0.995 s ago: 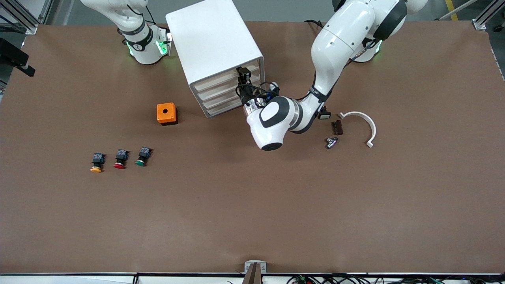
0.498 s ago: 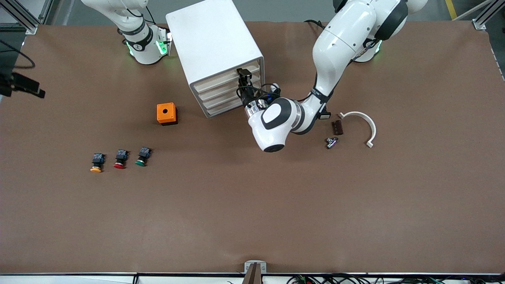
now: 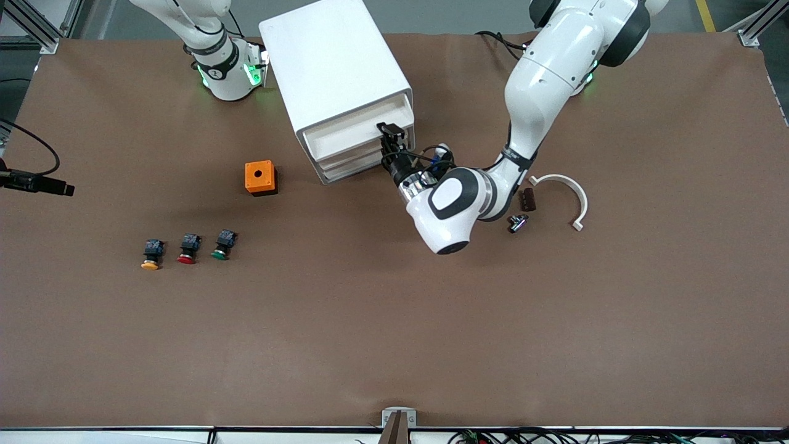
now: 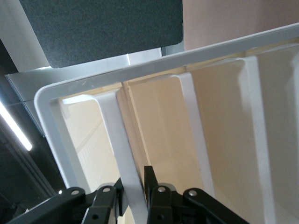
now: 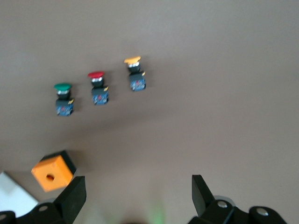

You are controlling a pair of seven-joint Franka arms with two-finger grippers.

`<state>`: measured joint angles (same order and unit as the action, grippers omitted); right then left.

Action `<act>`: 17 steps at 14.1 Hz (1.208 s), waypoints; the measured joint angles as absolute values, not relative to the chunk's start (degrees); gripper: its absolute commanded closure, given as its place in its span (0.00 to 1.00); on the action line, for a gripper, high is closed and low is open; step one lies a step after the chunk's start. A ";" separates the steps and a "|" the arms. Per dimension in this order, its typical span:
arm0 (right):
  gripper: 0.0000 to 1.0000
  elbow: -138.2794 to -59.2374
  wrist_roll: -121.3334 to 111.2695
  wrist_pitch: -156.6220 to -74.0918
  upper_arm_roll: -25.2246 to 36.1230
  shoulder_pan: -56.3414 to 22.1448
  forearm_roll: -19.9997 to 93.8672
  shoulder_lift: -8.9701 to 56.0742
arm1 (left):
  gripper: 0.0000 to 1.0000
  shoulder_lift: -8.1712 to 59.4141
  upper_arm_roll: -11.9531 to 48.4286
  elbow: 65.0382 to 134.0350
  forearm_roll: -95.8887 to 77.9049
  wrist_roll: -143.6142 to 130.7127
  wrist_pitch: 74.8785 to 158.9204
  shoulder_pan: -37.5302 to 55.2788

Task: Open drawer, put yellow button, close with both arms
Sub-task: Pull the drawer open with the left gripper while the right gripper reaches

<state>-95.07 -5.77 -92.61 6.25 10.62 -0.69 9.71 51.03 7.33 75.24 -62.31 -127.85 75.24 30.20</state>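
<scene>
The white cabinet [image 3: 330, 61] stands between the arms' bases. Its top drawer [image 3: 354, 131] is pulled partly out, and its inside shows bare. My left gripper [image 3: 389, 133] is shut on the drawer's front lip [image 4: 122, 140]; in the left wrist view the left gripper [image 4: 134, 180] has one finger on each side of that lip. The yellow button [image 3: 151, 256] lies on the table toward the right arm's end, nearer the front camera than the cabinet. In the right wrist view my right gripper [image 5: 138, 185] hangs open and empty high above the table, apart from the yellow button [image 5: 134, 74].
A red button [image 3: 187, 249] and a green button [image 3: 222, 245] lie in a row beside the yellow one. An orange box [image 3: 260, 177] sits near the cabinet. A white curved piece [image 3: 582, 196] and small parts [image 3: 523, 209] lie by the left arm.
My left gripper has drawn back toward the front camera with the drawer's lip in it, and the top drawer has slid partly out. A black object at the table's edge moved nearer the camera.
</scene>
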 measured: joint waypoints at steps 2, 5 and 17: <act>0.00 -100.19 -6.85 -99.70 6.25 11.12 -0.53 9.43 | 0.85 51.03 7.28 74.97 -62.31 -127.85 75.30 28.85; 0.00 -108.91 -7.92 -112.45 6.18 11.12 -0.50 8.84 | 0.85 51.03 7.17 74.70 -62.32 -127.84 75.54 26.81; 0.00 -124.06 -9.21 -149.64 5.30 10.82 -0.50 16.92 | 0.68 51.02 5.80 73.43 -62.64 -127.73 76.97 23.53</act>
